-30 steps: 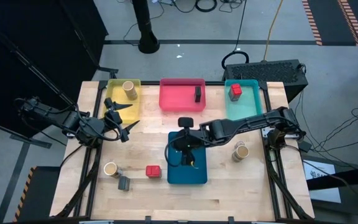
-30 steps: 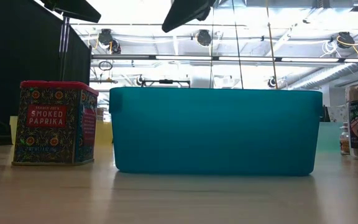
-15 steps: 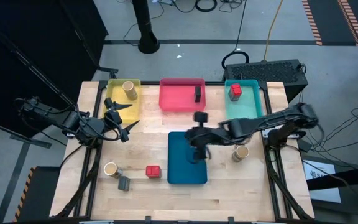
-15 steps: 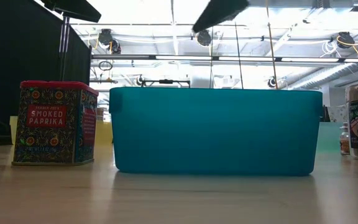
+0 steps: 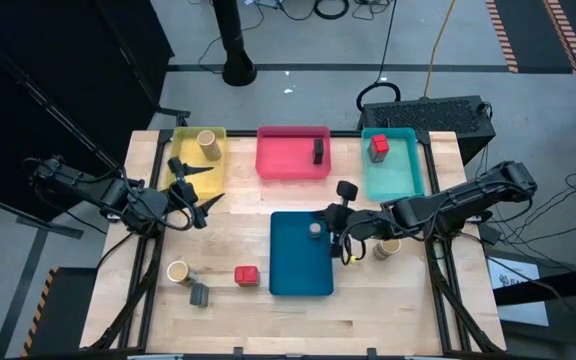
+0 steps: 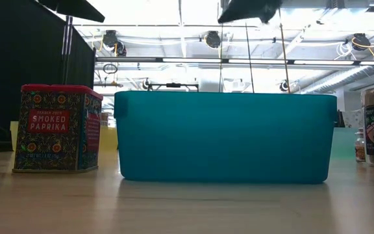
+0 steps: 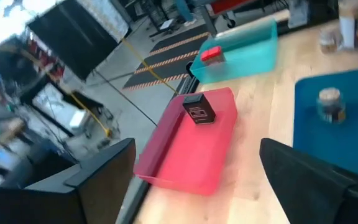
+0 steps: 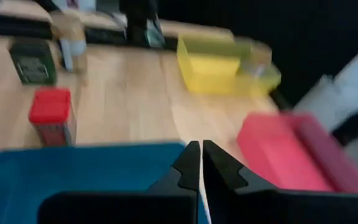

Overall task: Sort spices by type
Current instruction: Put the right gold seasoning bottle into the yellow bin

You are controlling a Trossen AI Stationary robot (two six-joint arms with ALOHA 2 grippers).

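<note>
Spices mostly wait unsorted: from above, a small grey jar [image 5: 315, 229] sits in my blue tray [image 5: 301, 278], and my right claw [image 5: 345, 241], pressed together, hovers empty at its edge. I judge the tan jar [image 5: 389, 244] beside it comes next. My left claw [image 5: 200, 196] hangs spread by the yellow tray [image 5: 181, 150]. Low down, the paprika tin [image 6: 57, 128] stands on the tabletop [image 6: 187, 208].

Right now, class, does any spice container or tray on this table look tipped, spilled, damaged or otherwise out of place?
Nothing looks tipped, spilled or broken. Five containers sit unsorted on the bare wood: a tan jar, a red box and a dark box near the front left, and another tan jar and a small jar right of the dark blue tray.
</note>
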